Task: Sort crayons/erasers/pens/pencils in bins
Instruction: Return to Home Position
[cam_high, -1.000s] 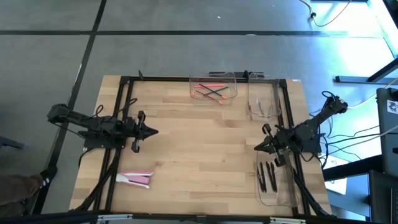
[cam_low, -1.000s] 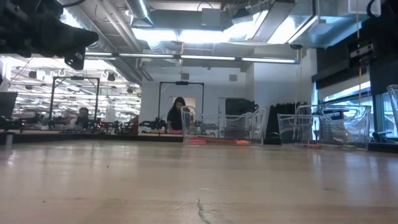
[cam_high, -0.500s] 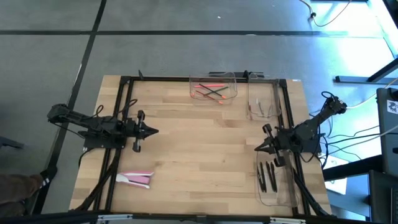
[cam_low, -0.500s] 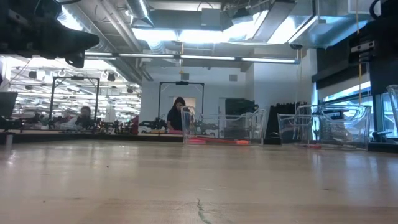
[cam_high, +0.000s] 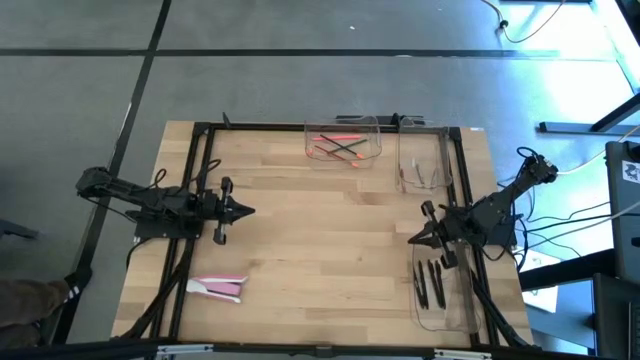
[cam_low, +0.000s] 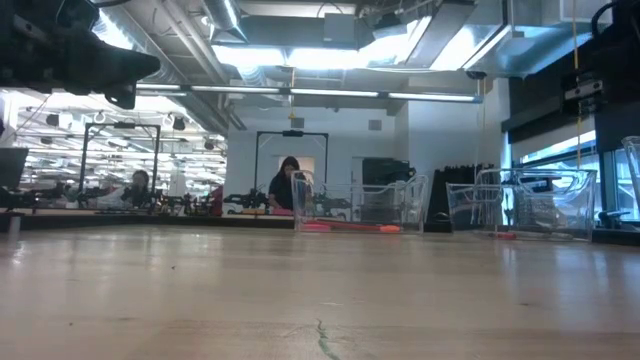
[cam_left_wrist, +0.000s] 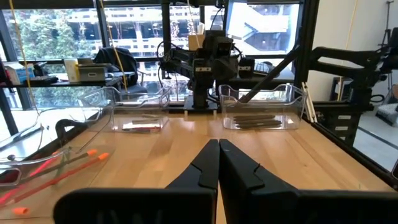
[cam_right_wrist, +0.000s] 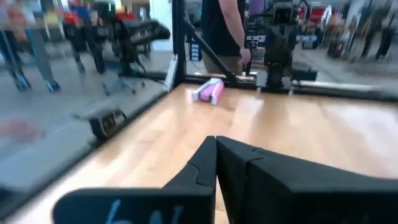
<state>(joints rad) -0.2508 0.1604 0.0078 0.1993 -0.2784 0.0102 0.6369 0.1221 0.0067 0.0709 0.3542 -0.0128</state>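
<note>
A: High view first. Task items?
B: Pink erasers (cam_high: 219, 288) flat on bench (cam_high: 320, 250), lower-left corner, outside all bins. Top-centre bin (cam_high: 345, 143) w/ red, orange, green sticks (cam_high: 340, 148). Top-right bin (cam_high: 424, 165) just beside it. Lower-right bin (cam_high: 440, 292) w/ dark pens (cam_high: 430, 283).
A: Arms?
B: At left, left jaws over bench's left side, tips pointing inward. At right, right jaws near lower-right bin's upper end. Well apart.
A: Low view?
B: Top-centre bin (cam_low: 355, 205) and top-right bin (cam_low: 520, 205) along far edge. Person (cam_low: 287, 185) in room beyond.
A: Left wrist view?
B: For left jaws: fingers (cam_left_wrist: 205, 168) pressed together, nothing btwn. Right arm (cam_left_wrist: 202, 59) straight across, one bin either side.
A: Right wrist view?
B: For right jaws: closed too, empty. Same erasers (cam_right_wrist: 208, 91) across bench by far edge, person (cam_right_wrist: 221, 28) standing behind.
</note>
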